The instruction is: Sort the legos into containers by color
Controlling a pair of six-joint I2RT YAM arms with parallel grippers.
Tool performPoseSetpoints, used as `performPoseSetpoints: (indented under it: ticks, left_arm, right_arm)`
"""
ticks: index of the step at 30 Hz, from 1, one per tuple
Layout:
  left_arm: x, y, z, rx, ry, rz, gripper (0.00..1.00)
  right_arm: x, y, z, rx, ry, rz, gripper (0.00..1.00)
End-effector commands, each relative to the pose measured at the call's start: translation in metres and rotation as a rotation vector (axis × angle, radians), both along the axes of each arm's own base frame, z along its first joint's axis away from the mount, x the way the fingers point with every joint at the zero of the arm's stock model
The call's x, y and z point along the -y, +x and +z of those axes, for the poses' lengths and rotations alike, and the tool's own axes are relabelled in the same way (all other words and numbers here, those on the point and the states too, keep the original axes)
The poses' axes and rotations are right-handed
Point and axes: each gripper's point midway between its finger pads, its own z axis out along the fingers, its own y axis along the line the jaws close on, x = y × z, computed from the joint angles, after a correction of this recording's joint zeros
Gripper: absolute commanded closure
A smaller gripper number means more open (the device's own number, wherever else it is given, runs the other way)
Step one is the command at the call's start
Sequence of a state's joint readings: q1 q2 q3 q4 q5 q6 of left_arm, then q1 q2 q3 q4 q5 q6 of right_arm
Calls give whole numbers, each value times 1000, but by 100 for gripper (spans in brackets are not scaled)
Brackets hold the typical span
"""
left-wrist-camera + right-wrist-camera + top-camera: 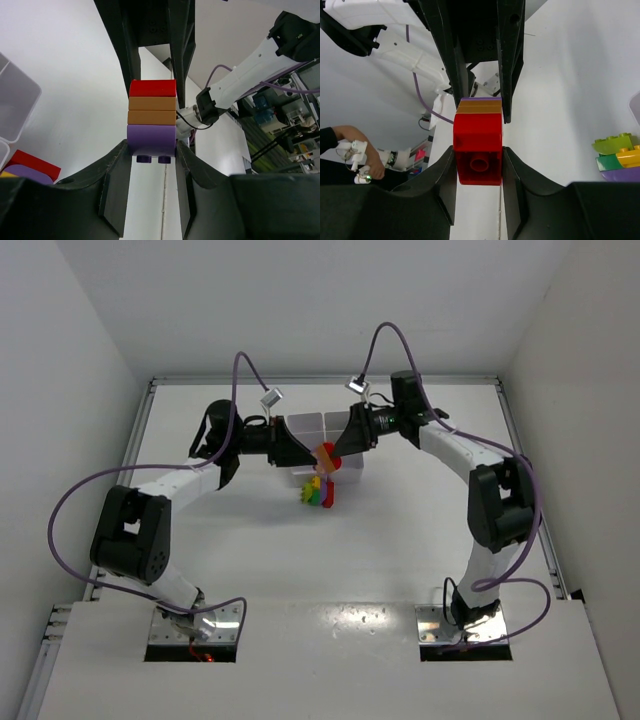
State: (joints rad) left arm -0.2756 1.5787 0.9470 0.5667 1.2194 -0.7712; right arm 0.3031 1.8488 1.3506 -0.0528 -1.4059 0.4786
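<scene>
Both grippers hold one stack of joined legos in the air between them, above the white tray (300,426). The stack is a purple brick (151,140), two orange bricks (152,110) and a red brick (152,88). My left gripper (151,150) is shut on the purple end. My right gripper (478,159) is shut on the red brick (477,152) at the other end. In the top view the stack (327,456) shows between the two grippers. A second clump of legos (319,492), yellow, green and red, lies on the table in front of the tray.
The tray's compartment wall (15,107) shows at the left of the left wrist view, with a red and purple lego (31,165) below it. Green, yellow and purple legos (619,156) show at the right of the right wrist view. White walls enclose the table.
</scene>
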Motion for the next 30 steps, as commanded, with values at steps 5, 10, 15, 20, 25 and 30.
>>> performPoseSetpoints:
  ticks: [5,10,15,20,25,30]
  left_arm:
    - [-6,-5,1,89,8,14,95]
    - [-16,-9,-12,84,44,37,95]
    - [-28,2,-18,81,73,114,95]
    - [-42,21,-20,98,112,212,95]
    - [-56,32,-20,103,135,283,95]
    - [-60,35,-22,116,147,298,95]
  right_arm:
    - [41,28,23,82,27,-110,100]
    - [66,49,13,166,-19,-215,100]
    - [74,24,-58,466,-441,-62,100]
    - [66,27,-83,640,-591,-31,100]
    - [61,60,-89,771,-745,-193,100]
    - [58,77,-83,870,-804,-271,100]
